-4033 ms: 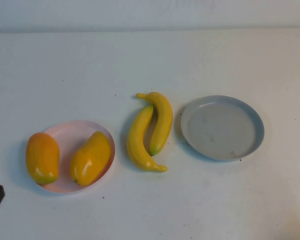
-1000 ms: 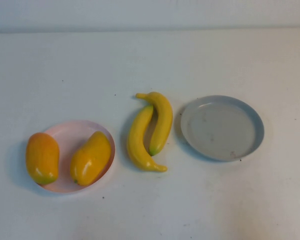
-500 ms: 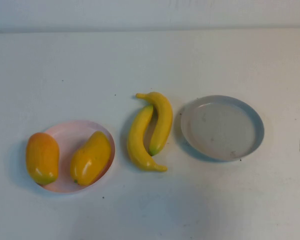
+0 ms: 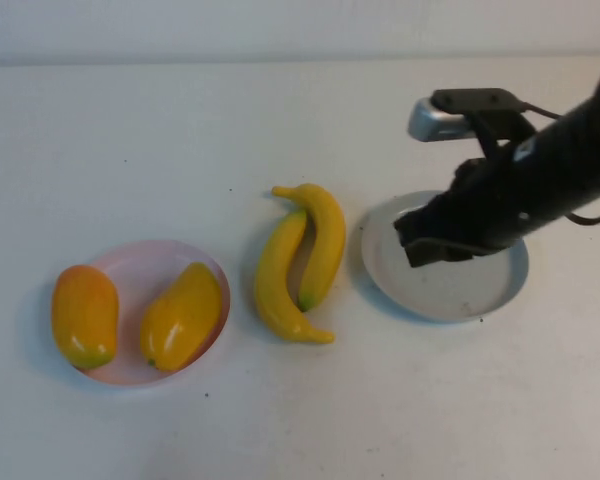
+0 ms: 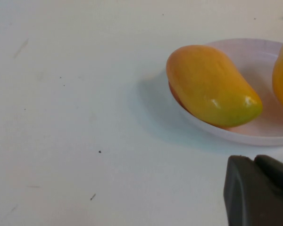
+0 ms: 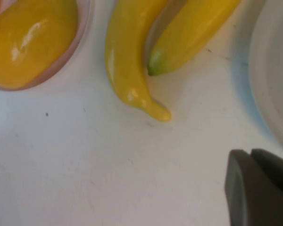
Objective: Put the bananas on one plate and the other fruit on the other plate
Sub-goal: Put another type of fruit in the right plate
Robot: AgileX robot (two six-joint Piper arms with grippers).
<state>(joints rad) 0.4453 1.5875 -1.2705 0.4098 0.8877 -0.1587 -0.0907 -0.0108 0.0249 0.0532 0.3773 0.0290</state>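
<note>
Above the speckled grey-blue plate (image 4: 450, 262), the right gripper (image 4: 425, 238) is poised; it is shut and empty. Two slim, curved yellow bananas (image 4: 300, 258) with greenish tips are seen just beside it on the table, two glossy mangoes (image 4: 135, 314) on the pink plate (image 4: 150, 262). The left gripper (image 5: 259, 190) is glimpsed nearby, shut and empty.

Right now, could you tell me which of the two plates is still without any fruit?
The grey-blue plate under the right gripper; the pink plate holds both mangoes.
</note>
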